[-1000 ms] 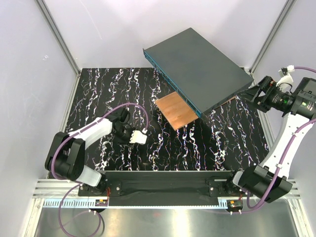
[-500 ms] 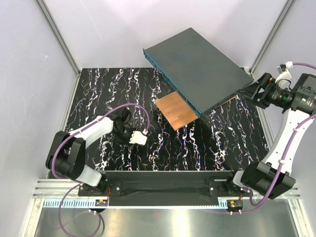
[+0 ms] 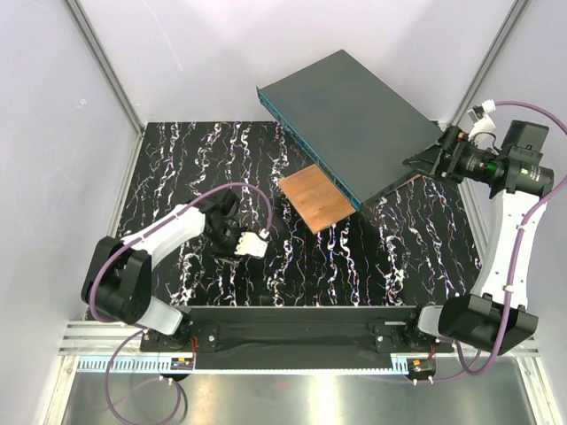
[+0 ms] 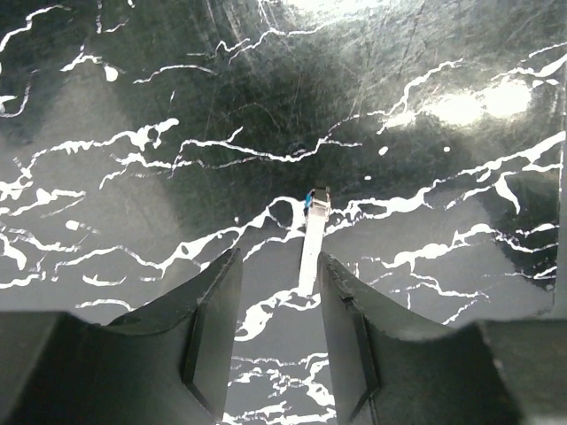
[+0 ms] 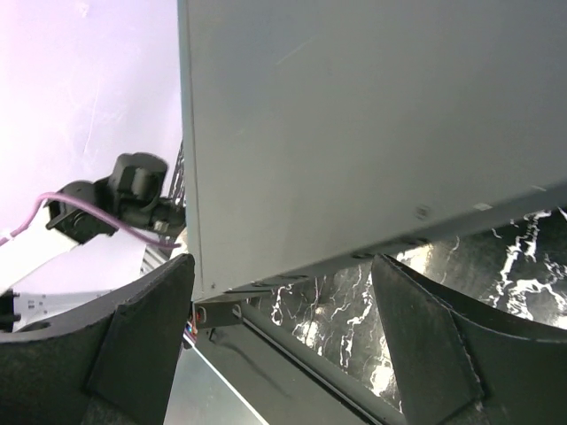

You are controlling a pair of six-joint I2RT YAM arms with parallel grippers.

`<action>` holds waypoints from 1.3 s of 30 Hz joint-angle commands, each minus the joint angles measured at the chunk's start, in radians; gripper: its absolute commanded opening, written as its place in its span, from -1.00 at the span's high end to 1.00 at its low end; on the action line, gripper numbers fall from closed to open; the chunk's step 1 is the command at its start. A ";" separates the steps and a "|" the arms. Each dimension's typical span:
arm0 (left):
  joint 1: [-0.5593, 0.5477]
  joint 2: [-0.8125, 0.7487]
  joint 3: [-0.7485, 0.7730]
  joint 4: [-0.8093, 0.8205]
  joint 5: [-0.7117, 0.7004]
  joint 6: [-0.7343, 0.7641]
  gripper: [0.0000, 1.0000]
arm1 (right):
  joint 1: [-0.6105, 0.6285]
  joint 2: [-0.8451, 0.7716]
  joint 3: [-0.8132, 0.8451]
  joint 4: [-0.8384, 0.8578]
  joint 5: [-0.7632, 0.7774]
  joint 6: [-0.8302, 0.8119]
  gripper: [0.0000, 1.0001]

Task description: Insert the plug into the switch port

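Observation:
The plug (image 4: 316,200) is a small metal tip with a blue mark on a thin pale strip, lying on the black marbled mat. My left gripper (image 4: 279,258) is open just above the mat, with the strip's near end between its fingertips, closer to the right finger (image 4: 341,292). In the top view the left gripper (image 3: 251,245) hides the plug. The switch (image 3: 354,115) is a large flat dark-grey box; its teal port face (image 3: 306,146) looks toward the left arm. My right gripper (image 3: 425,162) is open at the box's right corner, and the box's grey face (image 5: 372,124) fills its view.
A copper-brown square plate (image 3: 312,197) lies on the mat just below the teal face. The black marbled mat (image 3: 177,168) covers the floor. White walls with metal posts enclose the cell. The black base rail (image 3: 292,323) runs along the near edge.
My right gripper has moved left and in toward the box's right corner. My left gripper has barely moved over the mat.

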 commanded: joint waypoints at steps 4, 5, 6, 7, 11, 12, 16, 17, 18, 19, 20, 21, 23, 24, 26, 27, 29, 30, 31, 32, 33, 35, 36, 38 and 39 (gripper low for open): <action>-0.034 0.063 0.002 0.061 -0.050 -0.041 0.10 | 0.049 0.007 0.067 0.059 0.021 0.018 -0.75; -0.038 0.077 0.001 0.064 -0.058 -0.041 0.10 | 0.053 0.012 0.070 0.054 0.023 0.010 -0.75; -0.041 0.083 0.001 0.065 -0.067 -0.043 0.10 | 0.056 0.014 0.072 0.052 0.023 0.007 -0.75; -0.043 0.091 -0.001 0.068 -0.070 -0.046 0.10 | 0.059 0.014 0.075 0.052 0.023 0.002 -0.75; -0.051 0.112 -0.010 0.077 -0.079 -0.046 0.10 | 0.070 0.020 0.083 0.046 0.029 -0.009 -0.75; -0.052 0.117 -0.020 0.077 -0.084 -0.040 0.10 | 0.072 0.024 0.086 0.045 0.029 -0.010 -0.75; -0.061 0.126 -0.062 0.113 -0.116 -0.027 0.15 | 0.073 0.037 0.107 0.037 0.031 -0.019 -0.74; -0.061 0.126 -0.070 0.116 -0.125 -0.023 0.16 | 0.075 0.040 0.110 0.039 0.029 -0.021 -0.74; -0.064 0.126 -0.076 0.119 -0.130 -0.018 0.16 | 0.078 0.043 0.113 0.037 0.029 -0.019 -0.74; -0.063 0.129 -0.086 0.128 -0.133 -0.020 0.20 | 0.079 0.044 0.120 0.037 0.029 -0.021 -0.74; -0.063 0.131 -0.088 0.130 -0.134 -0.020 0.24 | 0.081 0.049 0.123 0.037 0.029 -0.021 -0.74; -0.063 0.132 -0.090 0.133 -0.134 -0.020 0.26 | 0.082 0.050 0.123 0.036 0.029 -0.022 -0.74; -0.063 0.137 -0.087 0.134 -0.134 -0.024 0.44 | 0.092 0.052 0.121 0.043 0.027 -0.016 -0.73; -0.064 0.135 -0.080 0.134 -0.122 -0.032 0.55 | 0.096 0.053 0.121 0.048 0.027 -0.013 -0.72; -0.064 0.106 -0.053 0.117 -0.086 -0.043 0.82 | 0.116 0.055 0.118 0.060 0.029 -0.006 -0.72; -0.063 0.088 -0.044 0.110 -0.069 -0.043 0.88 | 0.121 0.056 0.118 0.065 0.029 -0.001 -0.72; -0.063 0.001 -0.018 0.082 -0.020 -0.030 1.00 | 0.141 0.064 0.121 0.086 0.023 0.014 -0.68; -0.064 -0.035 -0.010 0.071 -0.006 -0.018 1.00 | 0.147 0.064 0.124 0.095 0.018 0.022 -0.67; -0.063 -0.081 -0.002 0.044 0.010 -0.001 1.00 | 0.156 0.067 0.126 0.114 0.014 0.034 -0.66; -0.063 -0.125 0.002 0.033 0.040 0.035 1.00 | 0.176 0.070 0.129 0.123 0.003 0.039 -0.65; -0.064 -0.226 0.005 0.019 0.060 0.066 1.00 | 0.193 0.070 0.132 0.131 0.003 0.044 -0.64; -0.063 -0.320 0.002 -0.016 0.126 0.161 1.00 | 0.246 0.079 0.144 0.152 -0.011 0.054 -0.64; -0.064 -0.411 0.002 -0.025 0.148 0.192 1.00 | 0.265 0.086 0.158 0.157 -0.012 0.057 -0.62; -0.066 -0.487 0.002 -0.061 0.218 0.279 1.00 | 0.305 0.105 0.172 0.169 -0.028 0.068 -0.61; -0.068 -0.522 0.001 -0.068 0.241 0.313 1.00 | 0.344 0.113 0.184 0.175 -0.034 0.074 -0.59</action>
